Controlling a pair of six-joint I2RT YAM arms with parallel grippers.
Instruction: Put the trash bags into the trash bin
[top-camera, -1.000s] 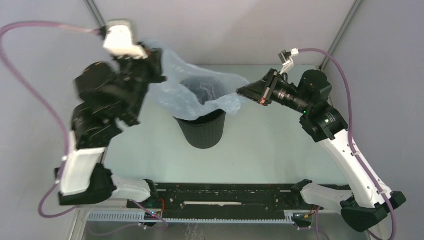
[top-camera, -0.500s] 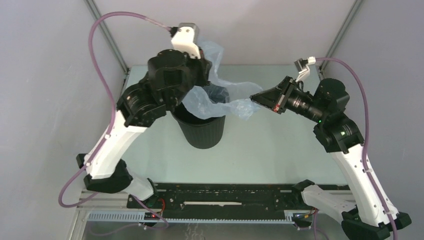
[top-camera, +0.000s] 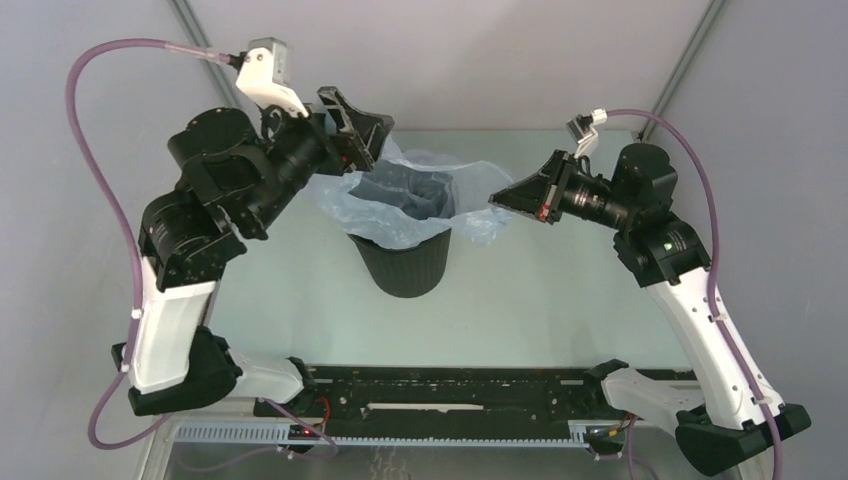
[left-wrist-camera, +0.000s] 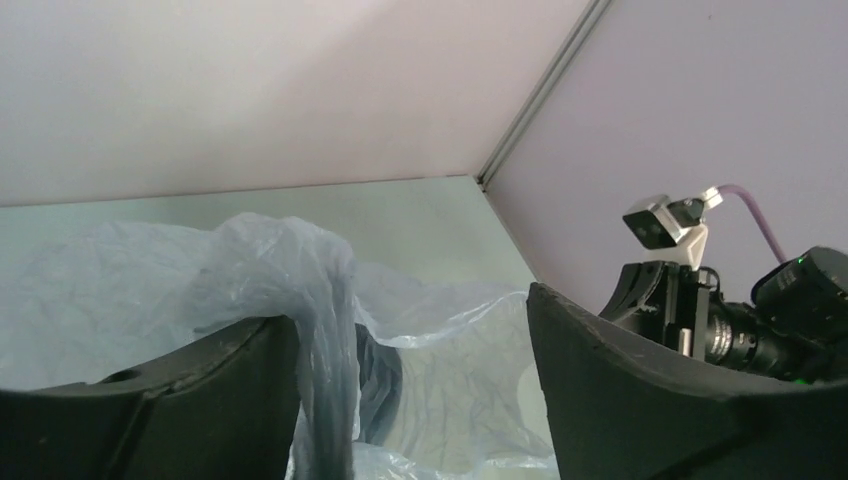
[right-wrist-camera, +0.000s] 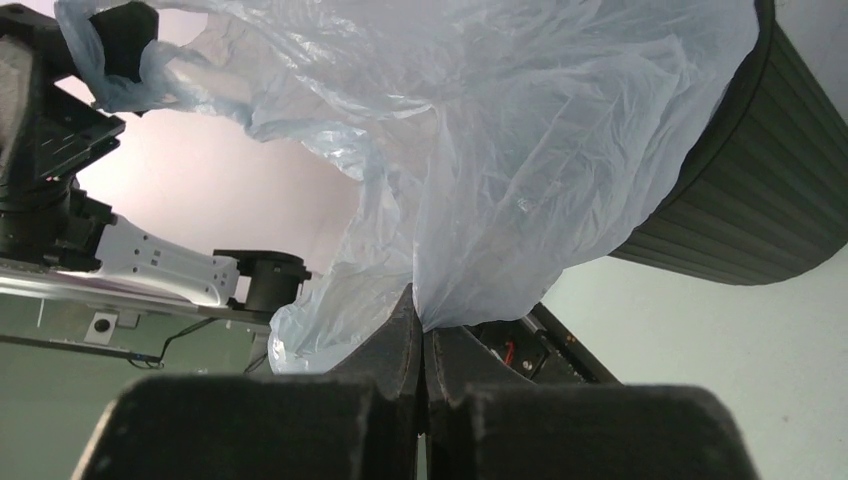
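The black trash bin (top-camera: 402, 262) stands in the middle of the table. The pale blue trash bag (top-camera: 400, 195) lies spread over the bin's mouth, with part of it sagging inside. My left gripper (top-camera: 365, 140) hovers at the bin's far left rim, jaws wide open (left-wrist-camera: 415, 400). A fold of the bag (left-wrist-camera: 320, 290) still hangs over its left finger (left-wrist-camera: 150, 400). My right gripper (top-camera: 497, 201) is at the bin's right side, shut (right-wrist-camera: 421, 325) on the bag's edge (right-wrist-camera: 520, 200). The ribbed wall of the bin (right-wrist-camera: 760, 200) shows behind the film.
The table's pale green surface (top-camera: 560, 300) surrounds the bin. Grey walls with metal corner posts (top-camera: 690, 55) enclose the back and sides. The black base rail (top-camera: 450, 395) runs along the near edge.
My left gripper has opened and released its pinch on the bag, and the left arm swung back left from over the bin. The bag has settled lower over the mouth. The right gripper stays shut.
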